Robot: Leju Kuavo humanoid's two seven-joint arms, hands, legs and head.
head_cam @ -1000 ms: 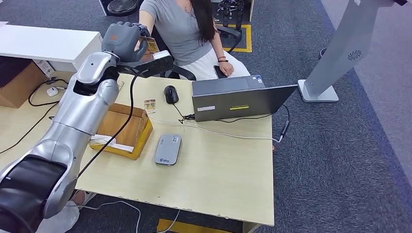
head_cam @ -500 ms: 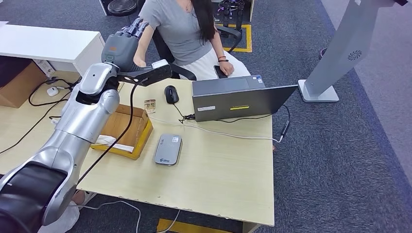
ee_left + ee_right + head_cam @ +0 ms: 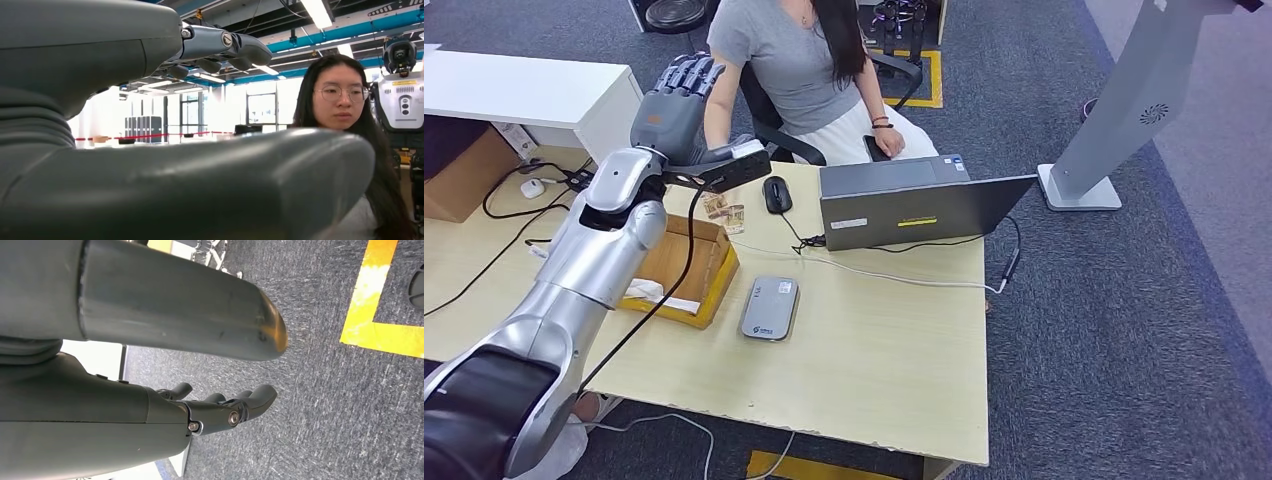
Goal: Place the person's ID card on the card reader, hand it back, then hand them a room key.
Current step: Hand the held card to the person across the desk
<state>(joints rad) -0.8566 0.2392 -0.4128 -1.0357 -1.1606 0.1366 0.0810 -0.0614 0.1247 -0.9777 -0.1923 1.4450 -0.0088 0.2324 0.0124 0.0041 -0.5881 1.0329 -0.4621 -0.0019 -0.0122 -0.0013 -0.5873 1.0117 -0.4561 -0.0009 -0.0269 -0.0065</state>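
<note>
My left hand (image 3: 674, 105) is raised over the desk's far edge in front of the seated person (image 3: 799, 60). Its fingers (image 3: 220, 47) are spread, and nothing lies between them and the thumb. The person's arm (image 3: 716, 105) reaches down behind my wrist. Two small cards (image 3: 724, 212) show just below my wrist beside the box; I cannot tell whether the person is touching the nearer one. The grey card reader (image 3: 769, 308) lies flat near the middle of the desk with nothing on it. My right hand (image 3: 225, 407) hangs over the carpet with its fingers apart, holding nothing.
An open cardboard box (image 3: 679, 262) sits under my left forearm. A black mouse (image 3: 774, 193) and an open laptop (image 3: 904, 200) with its cable stand at the desk's far side. A white counter (image 3: 524, 90) is at the left and a grey kiosk stand (image 3: 1114, 110) at the right.
A second ago my left hand held a card up to the person. Its fingers have since spread and are empty. A second card now shows low by the card on the desk.
</note>
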